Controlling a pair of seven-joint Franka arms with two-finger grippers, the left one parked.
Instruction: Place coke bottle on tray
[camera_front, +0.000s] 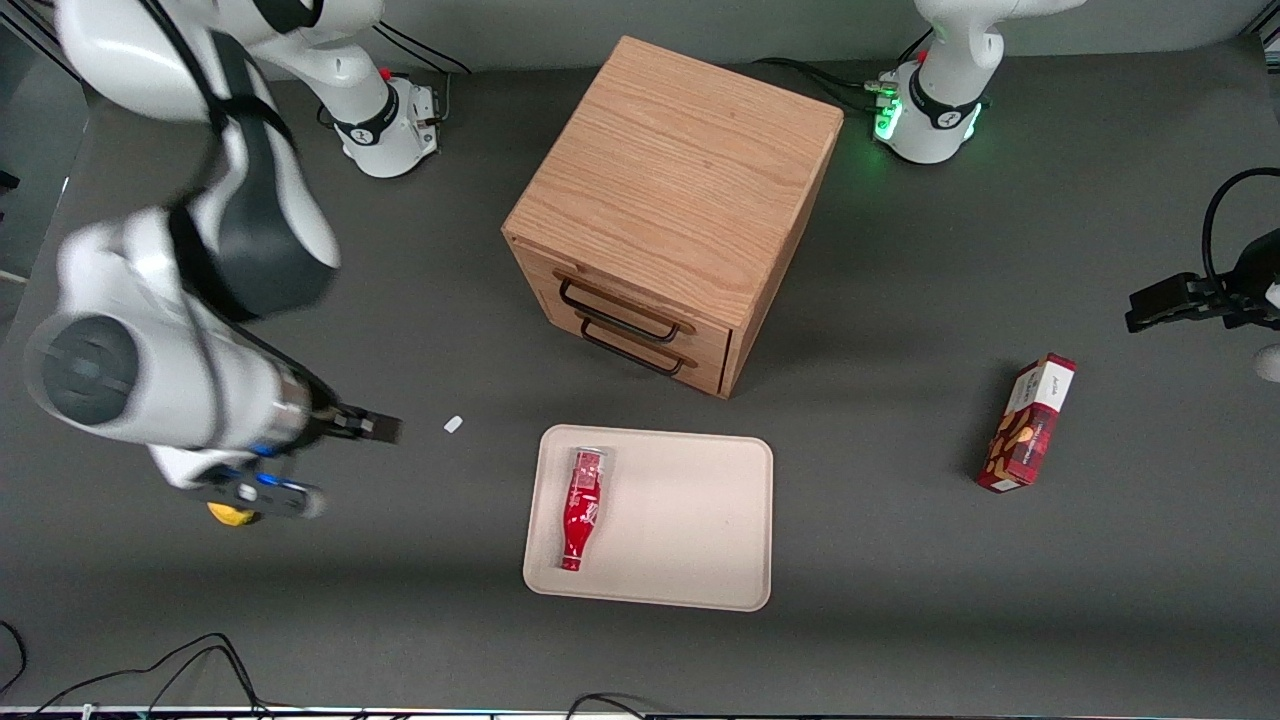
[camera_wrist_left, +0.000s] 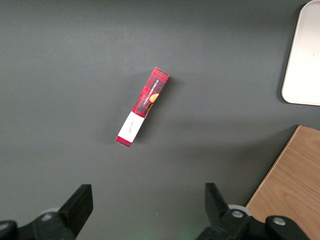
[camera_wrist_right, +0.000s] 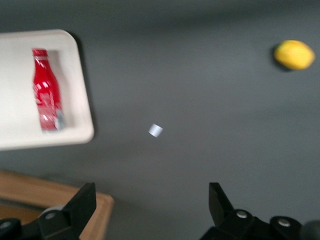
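The coke bottle (camera_front: 582, 508) is seen lying on its side on the tray (camera_front: 690, 520), cap toward the front camera, along the rim nearest the working arm; the gripper (camera_wrist_right: 150, 210), jaws open and empty, is held well apart over bare bench (camera_front: 400, 600); placement is judged done.

A wooden drawer cabinet (camera_front: 672, 205) with two dark handles stands mid-table. A red snack box (camera_front: 1027, 423) lies toward the parked arm's end. Toward the working arm's end sit a small white scrap (camera_front: 453, 424) and a yellow fruit (camera_wrist_right: 294, 54).
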